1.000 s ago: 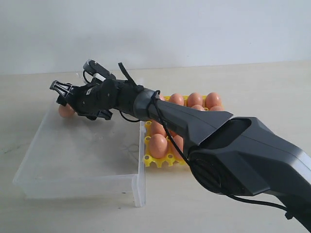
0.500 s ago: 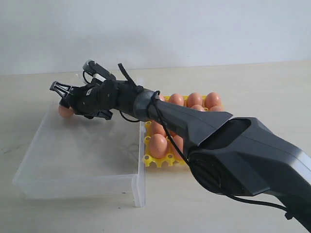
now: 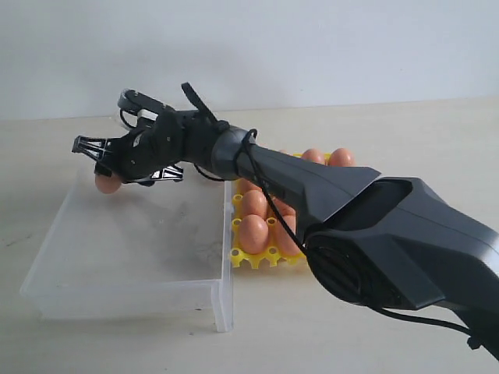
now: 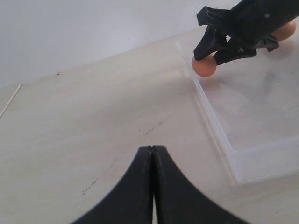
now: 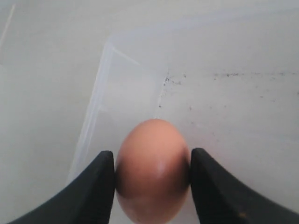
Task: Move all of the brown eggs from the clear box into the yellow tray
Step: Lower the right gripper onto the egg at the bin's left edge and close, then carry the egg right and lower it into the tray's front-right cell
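1. Exterior view: a second ago the right pincer [image 3: 104,174] was open around the brown egg [image 3: 107,185] in the far corner of the clear box [image 3: 125,288]. Now it's clamped on it, and the wrist has come up and tipped nose-down. So the grab looks done, and carrying it over is the next bit. I can see another egg in the box, though the arm hides some of it, so this isn't the last one.
2. Same view: the yellow tray [image 3: 251,259] is well behind the pincer, back along its own arm. It's already packed with tray eggs [image 3: 253,232]. The arm covers most of the tray, so I can't tell which cup is free. The box wall is between pincer and tray, so the egg needs lifting over it.
3. Left wrist view: the left pincer [image 4: 152,154] has its tips pressed together, holding nothing, over bare counter [image 4: 93,116]. The box wall [image 4: 212,135] is off ahead of it, so it's not in the way.
4. Right wrist view: the egg [image 5: 152,168] sits squarely between both fingers [image 5: 96,186], with the box floor [image 5: 233,107] beyond it. The grip looks centred, but the shell is smooth, so it could slip.
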Robot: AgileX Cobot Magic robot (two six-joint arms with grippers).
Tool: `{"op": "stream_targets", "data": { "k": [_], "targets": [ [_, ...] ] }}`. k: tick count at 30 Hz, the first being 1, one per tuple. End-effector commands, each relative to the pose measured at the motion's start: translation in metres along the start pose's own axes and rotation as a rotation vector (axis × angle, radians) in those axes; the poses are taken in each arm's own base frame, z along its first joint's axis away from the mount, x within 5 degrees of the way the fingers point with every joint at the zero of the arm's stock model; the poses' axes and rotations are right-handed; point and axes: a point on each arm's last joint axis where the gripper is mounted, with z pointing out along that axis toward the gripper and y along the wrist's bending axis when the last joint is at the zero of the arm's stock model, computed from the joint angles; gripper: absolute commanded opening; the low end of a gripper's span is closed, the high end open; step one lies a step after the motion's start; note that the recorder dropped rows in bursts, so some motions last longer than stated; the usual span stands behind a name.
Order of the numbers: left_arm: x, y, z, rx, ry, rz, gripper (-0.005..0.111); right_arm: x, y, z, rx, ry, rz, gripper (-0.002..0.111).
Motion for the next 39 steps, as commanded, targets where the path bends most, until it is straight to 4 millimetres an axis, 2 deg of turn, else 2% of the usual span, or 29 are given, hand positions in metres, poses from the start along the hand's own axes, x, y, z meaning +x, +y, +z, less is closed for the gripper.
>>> {"op": "stream_targets", "data": {
  "k": [1, 5, 10, 16, 22, 24, 26, 30, 33, 37, 39],
  "targets": [
    [-0.002, 0.000, -0.001, -0.002, -0.018, -0.006, 0.000, -0.004, 0.006, -0.016, 0.079, 0.063, -0.167, 0.000],
    [-0.002, 0.000, -0.001, -0.002, -0.018, -0.006, 0.000, -0.002, 0.007, -0.026, 0.130, 0.158, -0.286, 0.000],
    [-0.002, 0.000, -0.001, -0.002, -0.018, -0.006, 0.000, -0.009, 0.012, -0.046, 0.204, 0.218, -0.481, 0.000],
    [-0.002, 0.000, -0.001, -0.002, -0.018, -0.006, 0.000, -0.018, 0.020, -0.068, 0.207, 0.227, -0.473, 0.000],
    [-0.002, 0.000, -0.001, -0.002, -0.018, -0.006, 0.000, -0.004, 0.011, -0.088, 0.256, 0.314, -0.497, 0.000],
    [-0.002, 0.000, -0.001, -0.002, -0.018, -0.006, 0.000, -0.006, 0.009, -0.094, 0.273, 0.271, -0.582, 0.000],
    [-0.002, 0.000, -0.001, -0.002, -0.018, -0.006, 0.000, -0.007, 0.015, -0.099, 0.266, 0.218, -0.644, 0.000],
    [-0.002, 0.000, -0.001, -0.002, -0.018, -0.006, 0.000, 0.011, 0.013, -0.108, 0.257, 0.254, -0.680, 0.000],
    [-0.002, 0.000, -0.001, -0.002, -0.018, -0.006, 0.000, 0.015, 0.008, -0.130, 0.233, 0.184, -0.743, 0.000],
    [-0.002, 0.000, -0.001, -0.002, -0.018, -0.006, 0.000, 0.028, 0.001, -0.175, 0.129, -0.140, -0.791, 0.000],
    [-0.002, 0.000, -0.001, -0.002, -0.018, -0.006, 0.000, 0.033, -0.006, -0.188, 0.099, -0.247, -0.791, 0.000]
  ]
}}
